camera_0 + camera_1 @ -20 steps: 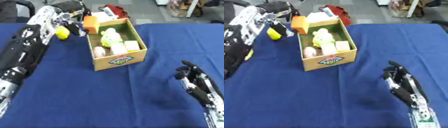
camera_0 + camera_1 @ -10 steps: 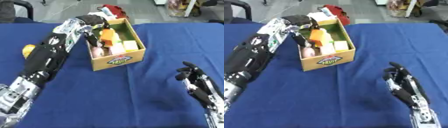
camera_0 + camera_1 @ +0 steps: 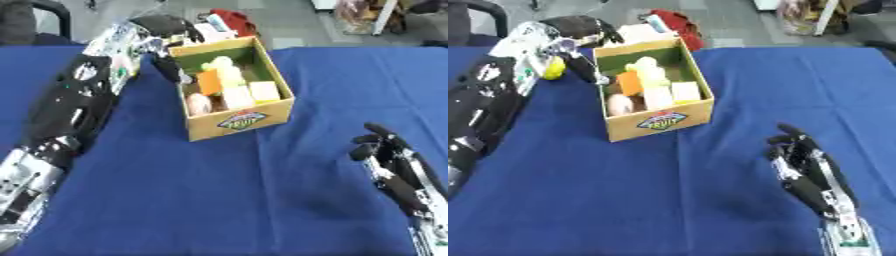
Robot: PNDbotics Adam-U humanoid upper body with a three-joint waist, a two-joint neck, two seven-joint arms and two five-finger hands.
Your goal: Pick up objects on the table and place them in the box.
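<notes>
Reaching across the blue table (image 3: 623, 200), the left arm puts its left hand (image 3: 579, 30) at the far left corner of the cardboard box (image 3: 662, 120), just outside the wall. Its fingers look curled downward by the rim, with one dark finger hanging beside the box, but I cannot tell whether they hold anything — blur hides the fingertips. Inside the box lie an orange block (image 3: 627, 82), a pale yellow-green toy (image 3: 647, 67), a cream cube (image 3: 684, 91) and a pinkish rounded piece (image 3: 619, 104), packed toward the near end and leaving the far green floor bare. One yellow object (image 3: 555, 67) sits on the cloth just beside the left forearm, outside the box — likely the next thing to collect, since it lies within that arm's reach. The right hand (image 3: 802, 162) rests idle at the lower right, fingers relaxed and spread, well apart from the box, keeping clear of the working side.
</notes>
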